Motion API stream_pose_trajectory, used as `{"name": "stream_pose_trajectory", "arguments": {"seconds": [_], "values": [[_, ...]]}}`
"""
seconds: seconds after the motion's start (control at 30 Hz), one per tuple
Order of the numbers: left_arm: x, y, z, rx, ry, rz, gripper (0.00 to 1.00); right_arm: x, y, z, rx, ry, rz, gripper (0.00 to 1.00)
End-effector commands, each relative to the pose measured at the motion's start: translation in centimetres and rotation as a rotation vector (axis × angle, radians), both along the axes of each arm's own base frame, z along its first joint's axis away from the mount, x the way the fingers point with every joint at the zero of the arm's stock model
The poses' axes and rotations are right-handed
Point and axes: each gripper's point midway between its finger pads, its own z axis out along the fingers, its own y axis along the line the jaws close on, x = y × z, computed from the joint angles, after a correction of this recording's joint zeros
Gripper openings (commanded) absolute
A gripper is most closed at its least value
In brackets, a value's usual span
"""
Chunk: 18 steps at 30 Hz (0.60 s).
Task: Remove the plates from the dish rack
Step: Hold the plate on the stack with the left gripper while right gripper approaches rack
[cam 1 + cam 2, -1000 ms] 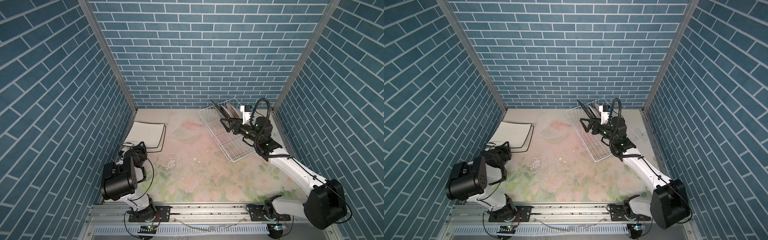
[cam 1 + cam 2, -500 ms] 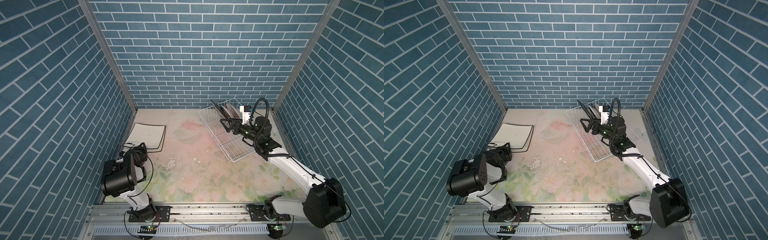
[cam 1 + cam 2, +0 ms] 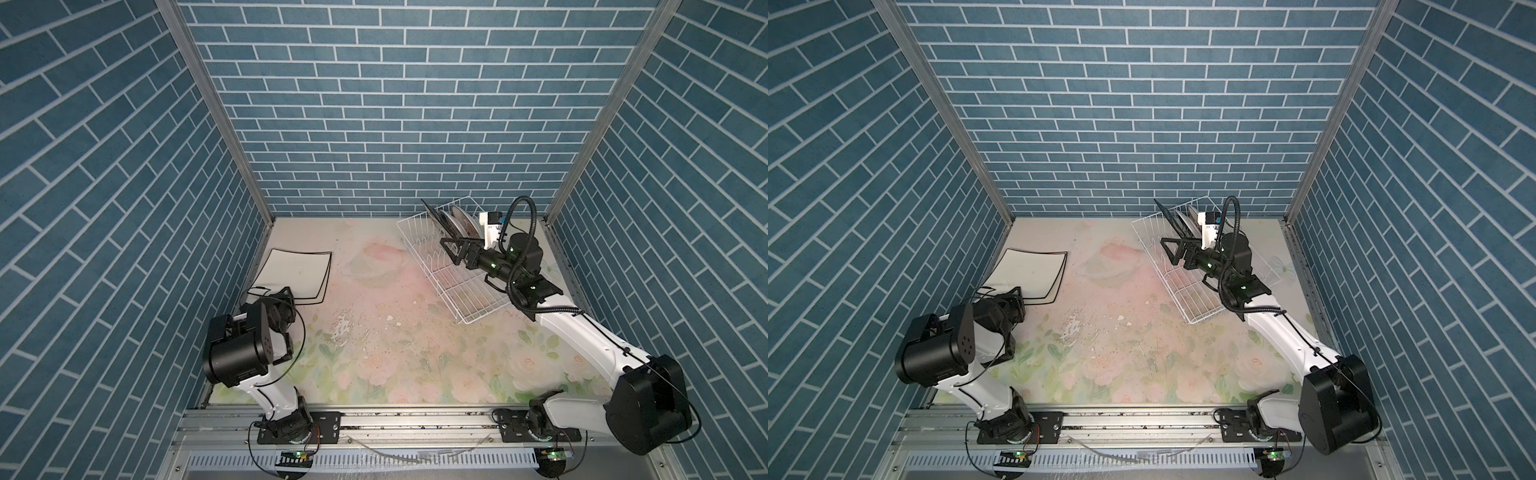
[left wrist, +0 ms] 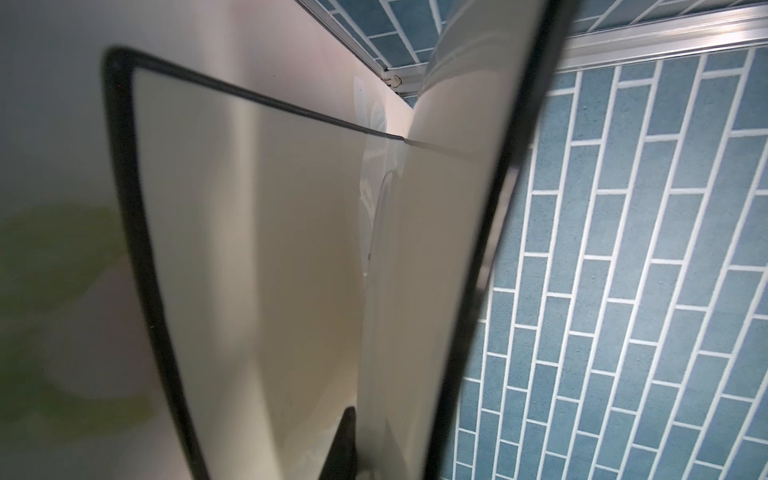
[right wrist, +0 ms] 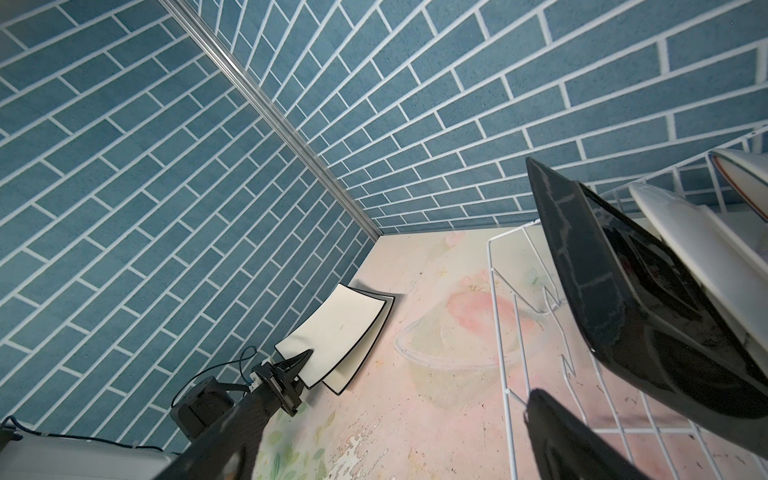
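left gripper (image 5: 305,358): clamped on corner of top square plate (image 3: 297,272), seemingly tilted above lower square plate (image 5: 360,365)
right gripper (image 3: 452,250): jaws wide apart beside dark-backed plate (image 3: 432,216)
dish rack (image 3: 469,293): back right, also holds round plates (image 3: 457,222) upright

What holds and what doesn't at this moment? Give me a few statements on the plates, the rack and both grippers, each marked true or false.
1. Two black-rimmed square plates are outside the dish rack, near the left wall. True.
2. The dish rack is empty. False: plates stand on edge at its far end.
3. The right gripper is open, at the rack. True.
4. The left gripper is open and holds nothing. False: it is shut on the upper square plate.
5. The dish rack sits by the left wall. False: it is on the right side of the table.
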Motion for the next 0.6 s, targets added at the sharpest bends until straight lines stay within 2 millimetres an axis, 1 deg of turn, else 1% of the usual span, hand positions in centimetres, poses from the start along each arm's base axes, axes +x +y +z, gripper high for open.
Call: {"name": "stream_pose_trajectory", "arguments": {"seconds": [0.0, 0.27, 0.5, 0.57], "values": [[1.9, 0.8, 6.9, 0.088, -0.245, -0.004, 0.0, 0.1, 0.0, 2.2, 0.013, -0.059, 0.007, 0.99], [2.1, 0.9, 6.5, 0.079, -0.237, 0.0, 0.0, -0.1, -0.2, 2.1, 0.008, -0.057, 0.003, 0.99], [2.1, 1.0, 5.6, 0.065, -0.216, 0.006, 0.0, -0.1, -0.3, 2.3, 0.01, -0.061, 0.0, 0.99], [2.1, 1.0, 5.5, 0.063, -0.214, 0.005, 0.03, -0.2, -0.4, 2.3, 0.008, -0.064, -0.004, 0.99]]}}
